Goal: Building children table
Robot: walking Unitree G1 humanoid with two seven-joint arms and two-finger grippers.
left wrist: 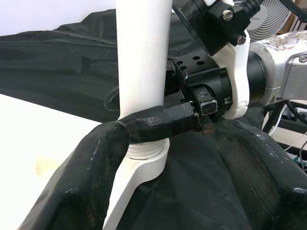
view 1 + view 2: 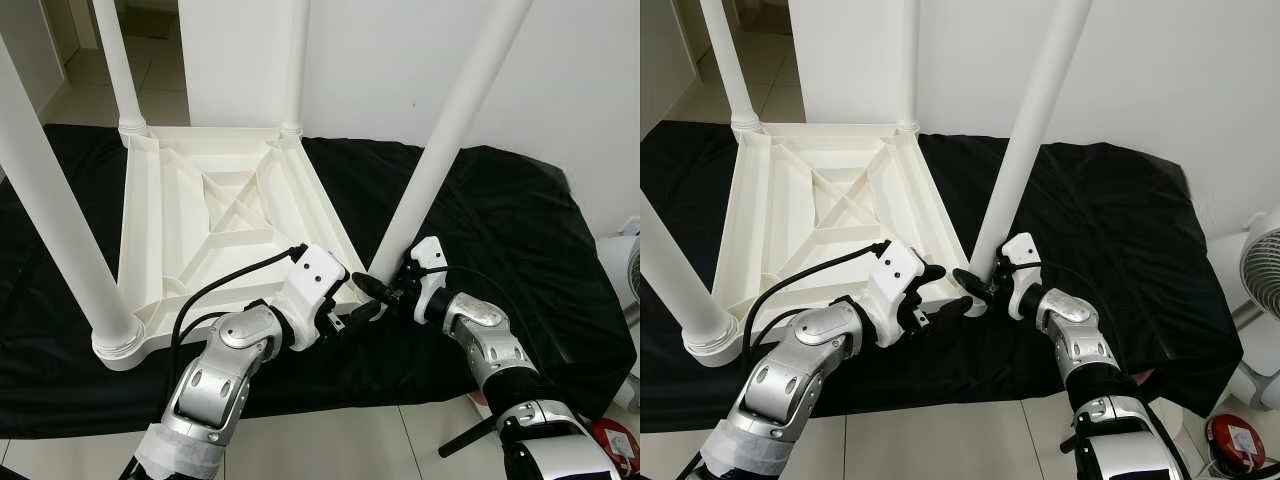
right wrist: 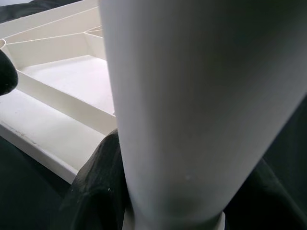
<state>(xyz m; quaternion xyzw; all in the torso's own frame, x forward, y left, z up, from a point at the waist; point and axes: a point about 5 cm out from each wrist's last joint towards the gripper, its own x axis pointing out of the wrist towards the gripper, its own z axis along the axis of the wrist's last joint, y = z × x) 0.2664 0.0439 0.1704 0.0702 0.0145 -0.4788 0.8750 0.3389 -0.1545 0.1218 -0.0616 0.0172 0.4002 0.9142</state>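
Observation:
A white plastic children's table (image 2: 135, 230) lies upside down on a black cloth, with several white legs standing up from its corners. My right gripper (image 2: 380, 290) is shut on the near right leg (image 2: 450, 130) just above its socket; its black finger (image 1: 158, 122) wraps around the leg's base. My left gripper (image 2: 943, 288) is open at the same corner, its fingers (image 1: 81, 182) spread to either side of the socket and holding nothing. In the right wrist view the leg (image 3: 192, 105) stands very close, and the ribbed underside (image 3: 62, 76) lies behind it.
The black cloth (image 2: 520, 230) covers a raised table whose front edge stands well above the tiled floor (image 2: 330, 440). A white fan (image 2: 1265, 270) and a red object (image 2: 1235, 440) stand on the right. A white wall runs behind.

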